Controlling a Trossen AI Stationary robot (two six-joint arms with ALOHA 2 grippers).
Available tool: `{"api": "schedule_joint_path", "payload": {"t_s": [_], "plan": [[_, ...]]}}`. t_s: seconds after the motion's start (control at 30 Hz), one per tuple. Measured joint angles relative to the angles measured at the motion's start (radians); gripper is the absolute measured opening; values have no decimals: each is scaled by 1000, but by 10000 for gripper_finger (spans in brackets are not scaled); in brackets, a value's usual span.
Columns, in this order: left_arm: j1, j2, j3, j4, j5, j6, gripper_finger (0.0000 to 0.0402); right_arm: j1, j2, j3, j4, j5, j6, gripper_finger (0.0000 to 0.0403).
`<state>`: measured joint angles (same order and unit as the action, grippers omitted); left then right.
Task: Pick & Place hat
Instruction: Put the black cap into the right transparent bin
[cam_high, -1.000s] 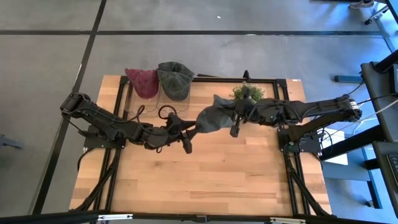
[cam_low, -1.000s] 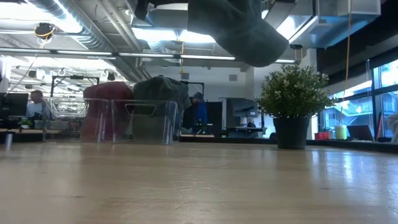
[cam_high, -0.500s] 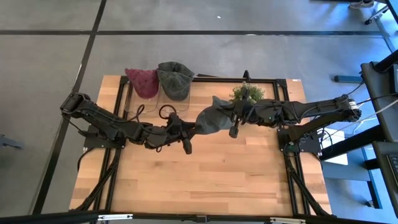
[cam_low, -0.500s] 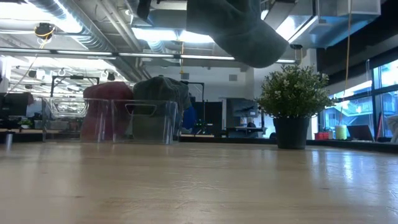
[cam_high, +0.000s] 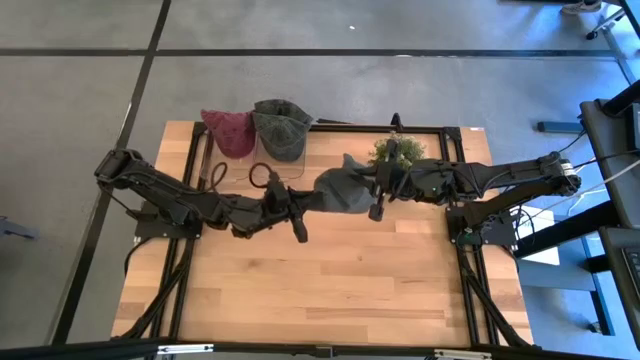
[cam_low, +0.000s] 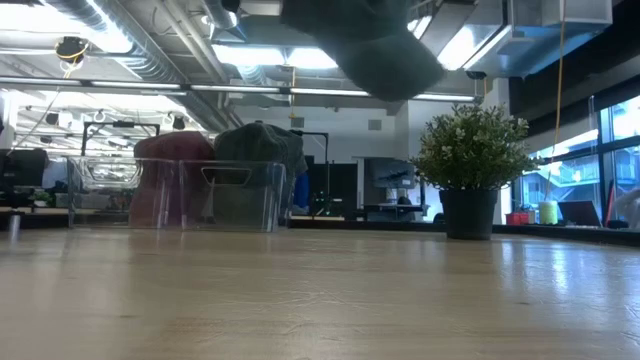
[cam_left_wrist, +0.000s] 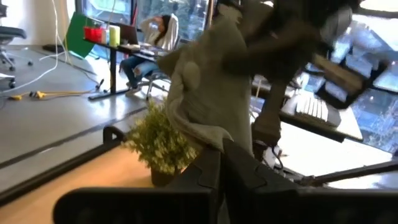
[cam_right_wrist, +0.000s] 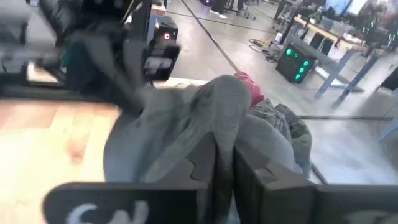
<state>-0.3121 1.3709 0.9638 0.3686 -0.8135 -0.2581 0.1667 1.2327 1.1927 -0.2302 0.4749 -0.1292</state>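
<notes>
A grey hat (cam_high: 345, 190) hangs in the air over the middle of the table, between my two grippers. In the low view it shows high up (cam_low: 375, 45), clear of the wood. My left gripper (cam_high: 308, 203) comes from the table's left and is shut on the hat's left end. My right gripper (cam_high: 372, 188) comes from the table's right and is closed on the hat's right side. The left wrist view shows the crumpled hat (cam_left_wrist: 211, 93) just past that arm's fingers. The right wrist view shows the hat (cam_right_wrist: 186, 124) the same way. My left gripper pinches an edge of the hat's cloth (cam_left_wrist: 212, 138) between its two fingers, reaching about level from the table's left. The hat stands above and beyond the fingers, lifted clear of the table. My right gripper pinches a fold of the hat's cloth (cam_right_wrist: 225, 127) between its two fingers, reaching about level from the table's right. The hat bulges out past the fingers and stays off the table.
A red hat (cam_high: 230, 132) and a dark green hat (cam_high: 282, 128) sit on clear stands (cam_low: 245, 195) at the table's far left. A potted plant (cam_high: 400, 150) stands at the far edge, close behind the right gripper. Bare wood (cam_high: 330, 290) fills the near half.
My left gripper has moved a little toward the hat and the table's far edge and has shut on the hat's left end. The hat, about the same shape as before, now sits slightly higher.
</notes>
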Motion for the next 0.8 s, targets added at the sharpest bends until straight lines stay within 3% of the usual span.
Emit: {"api": "schedule_joint_path", "payload": {"t_s": [0.1, 0.33, 0.53, 0.8], "plan": [[24, -45, 0, -42, 28, 6, 4, 0, 0, 0, 0, -4, -66, 70], [137, -210, 0, -267, 214, 11, 3, -7, -2, 0, 4, 18, -89, 159], [344, -332, 1, -492, 470, 42, 3, -34, -3, 1, 3, 236, -89, 218], [702, -373, 82, -666, 914, 237, 3, -119, 2, 1, 2, 265, 1, 233]]}}
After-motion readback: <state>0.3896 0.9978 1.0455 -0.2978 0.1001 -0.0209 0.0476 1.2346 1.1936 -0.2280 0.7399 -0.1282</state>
